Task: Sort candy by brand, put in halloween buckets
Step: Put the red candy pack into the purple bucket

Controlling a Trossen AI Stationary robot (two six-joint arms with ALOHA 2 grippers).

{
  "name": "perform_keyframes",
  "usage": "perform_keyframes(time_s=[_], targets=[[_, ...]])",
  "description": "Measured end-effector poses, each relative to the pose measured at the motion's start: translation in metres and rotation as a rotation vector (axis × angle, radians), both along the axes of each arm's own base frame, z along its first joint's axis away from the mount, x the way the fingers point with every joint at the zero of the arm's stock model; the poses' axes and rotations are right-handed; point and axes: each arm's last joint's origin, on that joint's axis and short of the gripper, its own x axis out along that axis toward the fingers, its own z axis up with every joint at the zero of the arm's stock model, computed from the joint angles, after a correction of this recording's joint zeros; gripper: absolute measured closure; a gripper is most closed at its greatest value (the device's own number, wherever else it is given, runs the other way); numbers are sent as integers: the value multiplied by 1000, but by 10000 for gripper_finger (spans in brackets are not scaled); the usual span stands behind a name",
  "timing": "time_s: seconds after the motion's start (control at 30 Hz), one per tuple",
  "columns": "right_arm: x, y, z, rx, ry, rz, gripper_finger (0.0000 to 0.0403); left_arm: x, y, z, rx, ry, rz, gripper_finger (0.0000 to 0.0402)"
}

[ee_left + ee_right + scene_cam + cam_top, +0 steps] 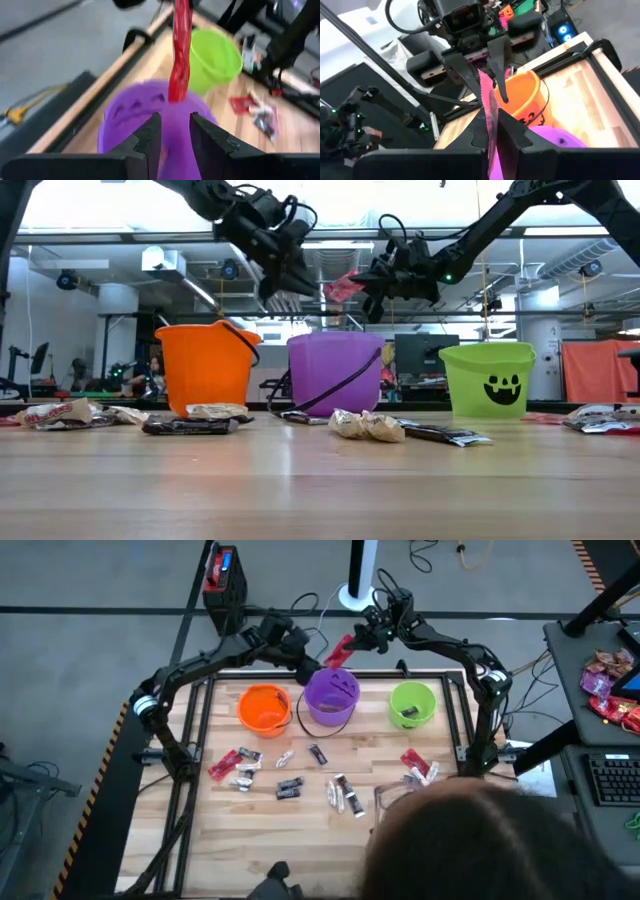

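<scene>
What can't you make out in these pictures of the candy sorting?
- Purple bucket contents: in the left wrist view a hanging red wrapper and the left gripper screen the inside; the low view shows only its wall.
- Brand print on the table candies: too small in the high view.
- Near table corner: a person's head covers it in the high view.
</scene>
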Motion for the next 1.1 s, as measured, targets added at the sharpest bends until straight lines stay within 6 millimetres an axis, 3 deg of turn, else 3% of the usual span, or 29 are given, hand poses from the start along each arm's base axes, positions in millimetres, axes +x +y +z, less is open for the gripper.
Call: perform_keyframes(time_s=[0.27,0.4,0.53,0.83,1.1], targets=[[13,11,0,37,20,32,391,-27,-21,43,16,291,-122,316],[24,23,6,30,40,-22,391,-42,-36,53,-45,384,-165,316],[30,38,11,-9,101,-115,389,-56,-65,58,-72,378,-200,316],[24,85,15,-294,494,-336,375,-93,-140,50,-39,313,-91,316],[23,93,18,-270,529,-341,371,-104,-197,19,-29,221,-47,316]])
